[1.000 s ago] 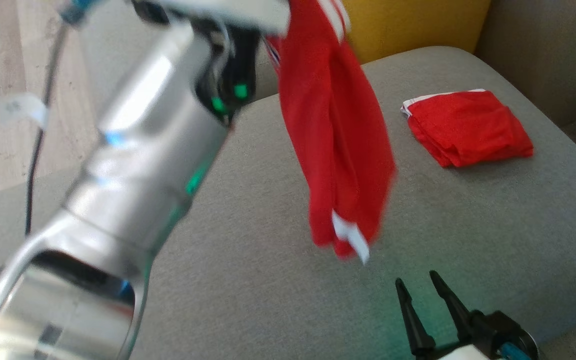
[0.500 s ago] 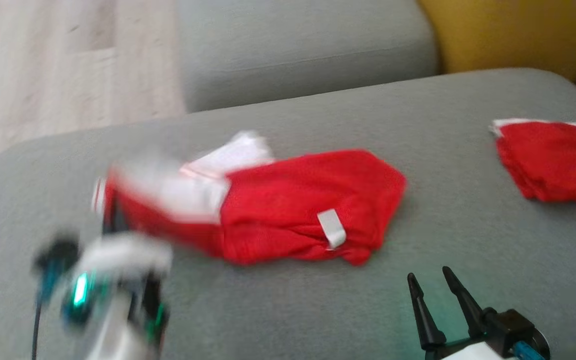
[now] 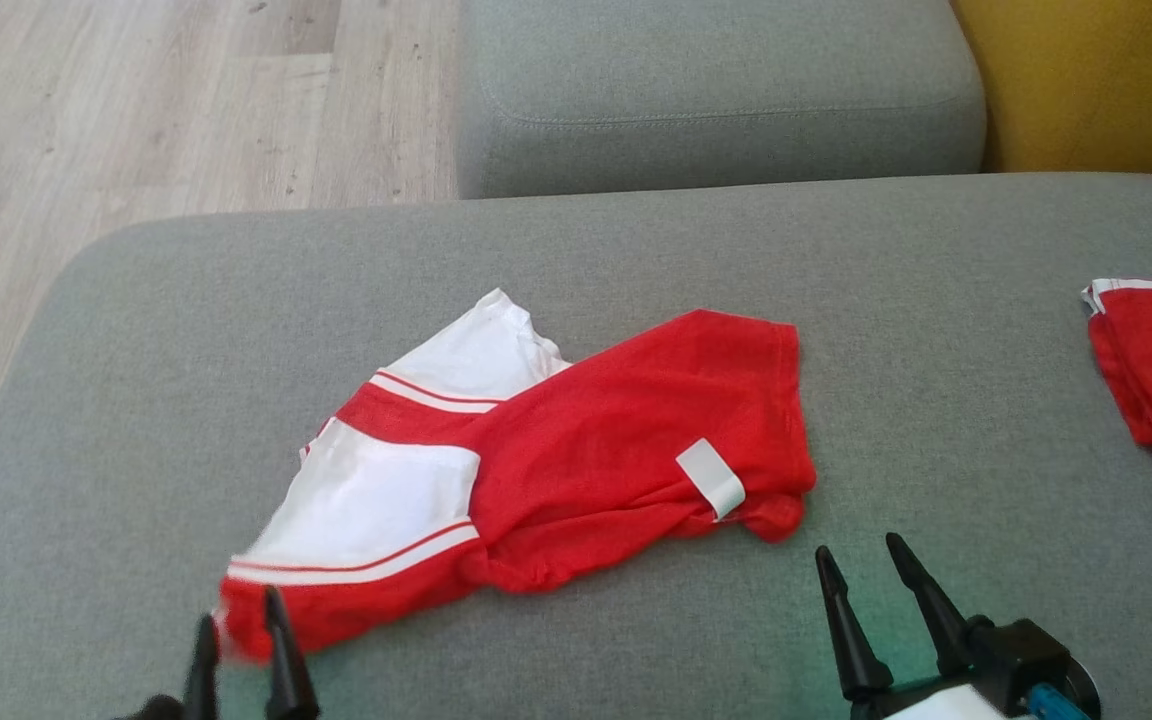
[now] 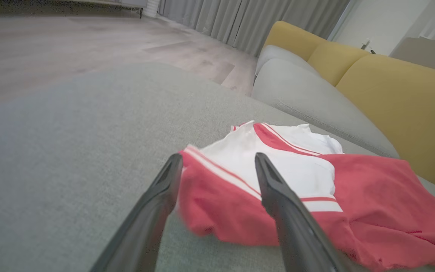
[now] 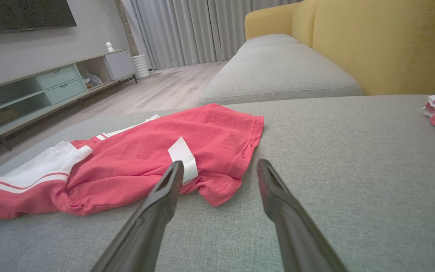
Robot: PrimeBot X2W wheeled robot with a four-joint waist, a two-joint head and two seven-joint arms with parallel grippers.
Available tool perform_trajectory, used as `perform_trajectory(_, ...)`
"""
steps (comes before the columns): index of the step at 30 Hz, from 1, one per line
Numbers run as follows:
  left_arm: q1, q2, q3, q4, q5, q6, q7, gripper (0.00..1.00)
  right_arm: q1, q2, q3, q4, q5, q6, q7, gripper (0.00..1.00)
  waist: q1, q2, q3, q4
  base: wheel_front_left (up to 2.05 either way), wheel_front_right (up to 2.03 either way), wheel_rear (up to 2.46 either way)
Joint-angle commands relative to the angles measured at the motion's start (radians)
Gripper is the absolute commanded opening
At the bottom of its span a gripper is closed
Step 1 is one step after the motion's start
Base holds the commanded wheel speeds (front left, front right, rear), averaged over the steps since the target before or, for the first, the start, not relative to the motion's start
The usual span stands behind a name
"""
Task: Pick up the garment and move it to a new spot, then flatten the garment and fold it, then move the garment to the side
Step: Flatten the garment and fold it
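One garment (image 3: 596, 450) to report, red with white striped panels. Lies crumpled and unfolded in the middle of the grey cushion (image 3: 576, 250). Carries a white tag (image 3: 711, 478) near its right hem; reads blank. Finds the left gripper (image 3: 238, 605) released, fingers spread either side of the garment's near-left corner, contact unclear. Finds the right gripper (image 3: 857, 544) released too, over bare cushion just beside the hem. Shows a folded red piece (image 3: 1151, 365) well apart at the right edge.
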Motion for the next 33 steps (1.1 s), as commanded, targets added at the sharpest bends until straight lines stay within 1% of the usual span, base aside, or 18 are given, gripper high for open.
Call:
perform_trajectory(1, -0.038, 0.016, 0.04, -0.063, 0.043, 0.012, -0.005, 1.0, -0.016, -0.005, 0.023, -0.029, -0.002, 0.007, -0.011, 1.0, 0.0, 0.0, -0.001, 0.0, 0.0, 0.0, 0.0)
perform_trajectory(4, -0.039, 0.068, 0.061, -0.126, 0.113, 0.025, -0.005, 1.0, -0.018, -0.005, 0.027, -0.029, -0.001, 0.007, -0.011, 1.0, 0.0, 0.0, 0.0, -0.004, 0.0, 0.0, 0.0)
perform_trajectory(7, -0.072, 0.134, 0.058, -0.175, 0.159, 0.014, 0.005, 1.0, -0.024, -0.005, 0.034, -0.025, -0.002, 0.007, -0.011, 1.0, 0.0, 0.0, 0.006, -0.011, 0.0, 0.0, 0.0)
perform_trajectory(11, -0.147, 0.213, 0.04, -0.206, 0.159, -0.053, 0.076, 1.0, -0.036, -0.005, 0.046, -0.019, -0.004, 0.007, -0.011, 1.0, 0.0, 0.0, 0.014, -0.032, 0.0, 0.0, 0.0)
perform_trajectory(14, -0.211, 0.264, 0.017, -0.2, 0.162, -0.098, 0.145, 1.0, -0.042, -0.005, 0.047, -0.019, -0.004, 0.007, -0.011, 1.0, 0.0, 0.0, 0.023, -0.046, 0.0, 0.0, 0.0)
perform_trajectory(19, -0.33, 0.324, -0.031, -0.155, 0.18, -0.139, 0.234, 1.0, -0.05, -0.005, 0.052, -0.015, -0.009, 0.007, -0.011, 1.0, 0.0, 0.0, 0.043, -0.068, 0.0, 0.0, 0.0)
perform_trajectory(20, -0.373, 0.343, -0.056, -0.133, 0.179, -0.153, 0.271, 1.0, -0.06, -0.005, 0.054, -0.016, -0.01, 0.007, -0.011, 1.0, 0.0, 0.0, 0.058, -0.078, 0.0, 0.0, 0.0)
perform_trajectory(22, -0.415, 0.361, -0.083, -0.105, 0.172, -0.164, 0.312, 1.0, -0.07, -0.005, 0.055, -0.018, -0.01, 0.007, -0.011, 1.0, 0.0, 0.0, 0.072, -0.084, 0.0, 0.0, 0.0)
perform_trajectory(27, -0.527, 0.403, -0.154, -0.025, 0.145, -0.179, 0.375, 1.0, -0.091, -0.005, 0.06, -0.019, -0.01, 0.007, -0.011, 1.0, 0.0, 0.0, 0.105, -0.093, 0.0, 0.0, 0.0)
perform_trajectory(28, -0.567, 0.424, -0.202, 0.005, 0.123, -0.181, 0.413, 1.0, -0.102, -0.005, 0.064, -0.018, -0.01, 0.007, -0.011, 1.0, 0.0, 0.0, 0.117, -0.097, 0.0, 0.0, 0.0)
perform_trajectory(29, -0.586, 0.437, -0.233, 0.016, 0.105, -0.181, 0.43, 1.0, -0.107, -0.005, 0.066, -0.018, -0.009, 0.007, -0.011, 1.0, 0.0, 0.0, 0.122, -0.099, 0.0, 0.0, 0.0)
perform_trajectory(33, -0.669, 0.502, -0.338, 0.059, 0.035, -0.181, 0.471, 1.0, -0.128, -0.005, 0.066, -0.019, -0.01, 0.007, -0.011, 1.0, 0.0, 0.0, 0.152, -0.102, 0.0, 0.0, 0.0)
